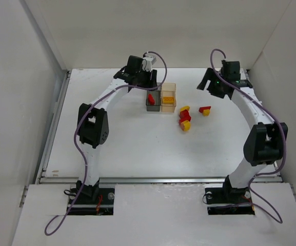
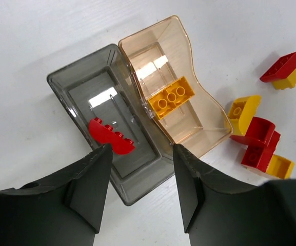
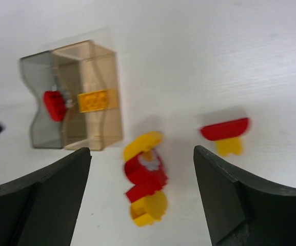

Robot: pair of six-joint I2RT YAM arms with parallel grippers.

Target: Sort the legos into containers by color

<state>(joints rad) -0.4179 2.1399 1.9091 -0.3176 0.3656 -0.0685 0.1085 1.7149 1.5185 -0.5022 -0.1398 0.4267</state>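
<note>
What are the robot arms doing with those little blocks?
They're sorting bricks by color. One red brick sits in the grey bin and one yellow brick in the amber bin. The left arm's fingers hover open above the grey bin, holding nothing. The right arm's fingers are open over the loose bricks.

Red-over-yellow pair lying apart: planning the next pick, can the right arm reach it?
Probably yes: the right gripper hangs open nearby, and the pair lies clear of the other bricks, nothing covering it.
</note>
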